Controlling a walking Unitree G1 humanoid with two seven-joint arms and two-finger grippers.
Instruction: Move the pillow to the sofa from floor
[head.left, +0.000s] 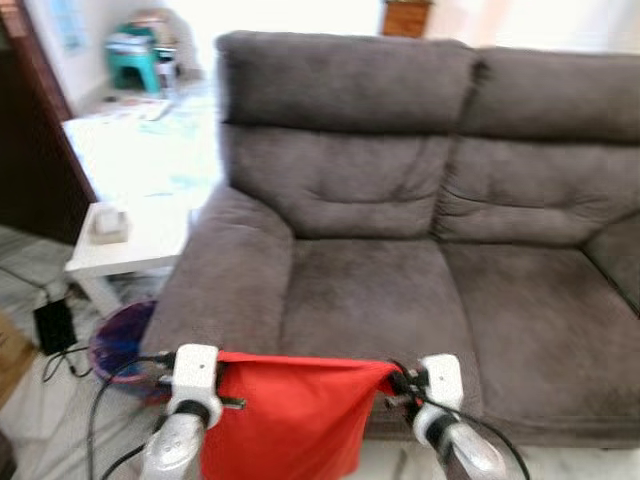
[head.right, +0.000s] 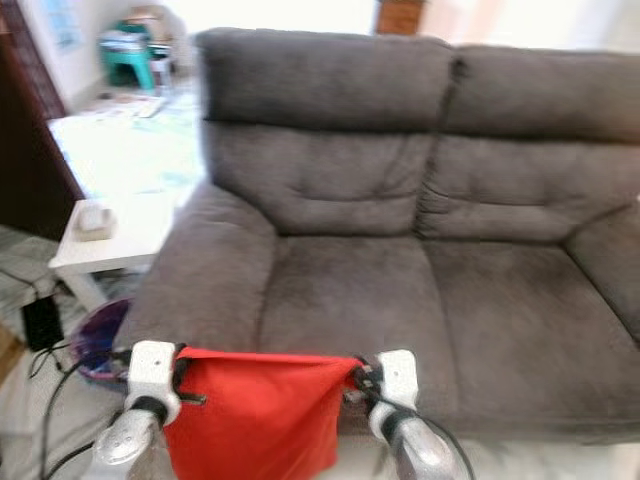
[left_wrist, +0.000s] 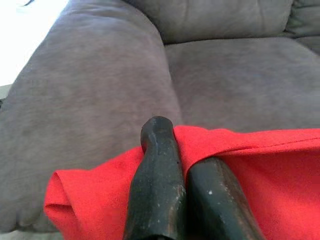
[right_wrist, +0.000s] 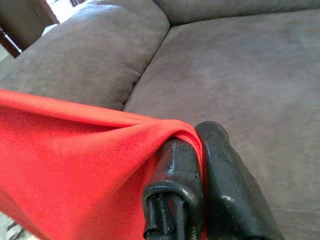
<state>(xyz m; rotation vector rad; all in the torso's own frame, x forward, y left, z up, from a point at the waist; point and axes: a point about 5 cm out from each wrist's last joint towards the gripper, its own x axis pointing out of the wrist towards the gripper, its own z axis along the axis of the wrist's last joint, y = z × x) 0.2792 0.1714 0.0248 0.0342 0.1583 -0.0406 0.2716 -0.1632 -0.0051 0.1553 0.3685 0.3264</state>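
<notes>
Bright daylight from behind, soft focus in the head views.

Strong light floods in behind the sofa (head.left: 400, 200), blowing out the far floor and the white tabletop (head.left: 140, 190) to glare. Both eye views look slightly blurred, perhaps from motion. The wrist views are sharper and evenly lit, with soft shadows in the cushion seams.

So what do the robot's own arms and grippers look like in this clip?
Both arms are silver metal tubes ending in white blocky wrist housings, with thin black cables trailing off them. The left gripper and right gripper each have two long, rounded, glossy black fingers, scuffed with small pale specks.
</notes>
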